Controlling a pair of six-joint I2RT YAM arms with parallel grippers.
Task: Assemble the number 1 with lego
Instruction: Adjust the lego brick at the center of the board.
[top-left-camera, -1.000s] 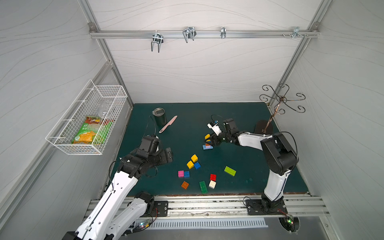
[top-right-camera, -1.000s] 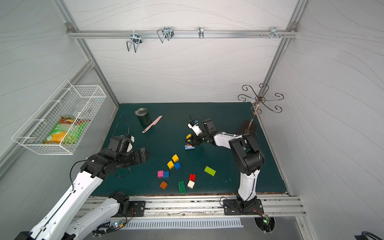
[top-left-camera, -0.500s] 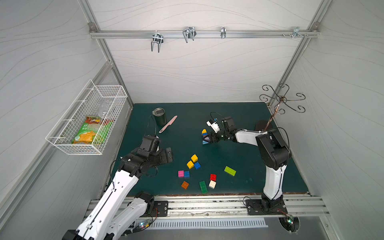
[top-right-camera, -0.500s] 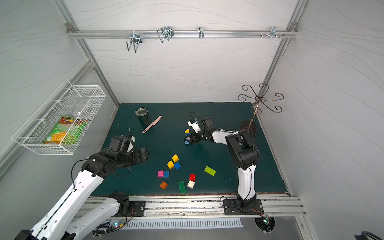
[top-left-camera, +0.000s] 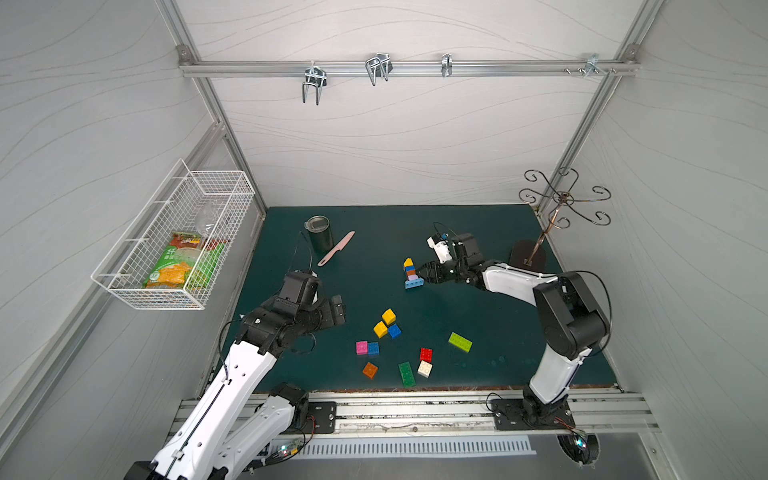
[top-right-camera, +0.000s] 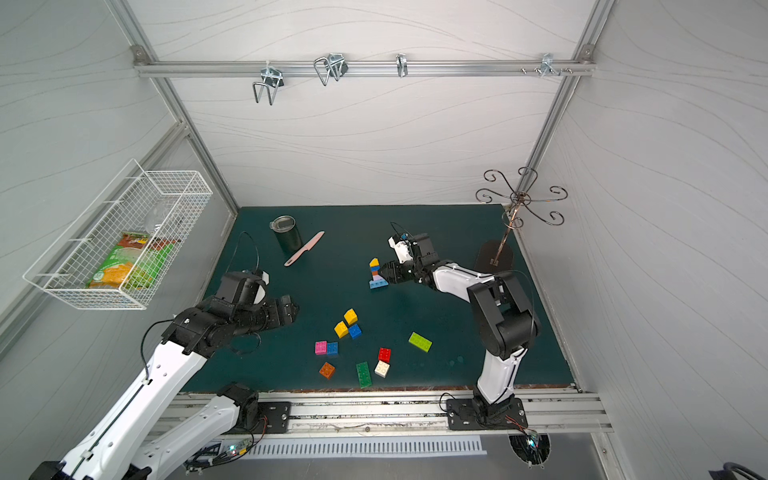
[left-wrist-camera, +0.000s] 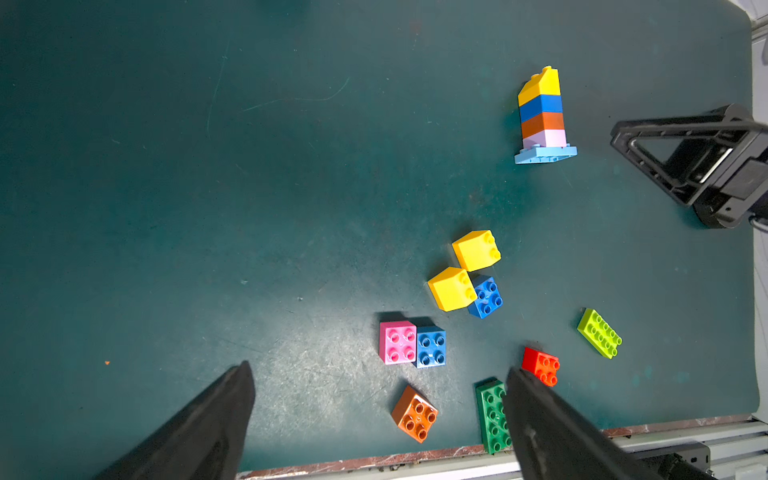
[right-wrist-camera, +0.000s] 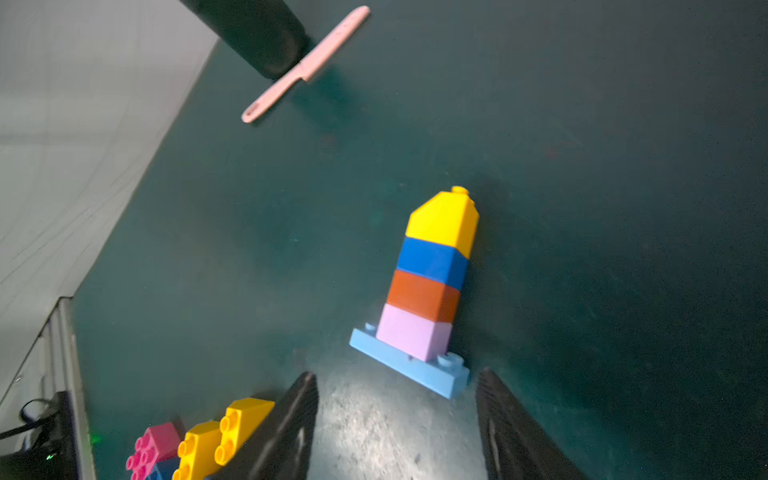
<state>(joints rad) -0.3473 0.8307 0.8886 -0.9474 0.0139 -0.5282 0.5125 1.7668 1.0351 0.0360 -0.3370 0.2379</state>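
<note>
Pincer on the right arm (right-wrist-camera: 397, 376) stands part open and grips nothing, its tips just beside the light blue base (right-wrist-camera: 409, 365) of the 5-brick lego tower (right-wrist-camera: 432, 274), which rests on the desk (top-left-camera: 374, 232) behind centre. Left pincer (left-wrist-camera: 378, 369) gapes wide, empty, near loose bricks (left-wrist-camera: 476, 249) strewn toward the front edge

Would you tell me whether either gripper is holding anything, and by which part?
Nothing is held: the right gripper stands open just short of the light-blue base of the brick stack; the left gripper is open, empty.
</note>
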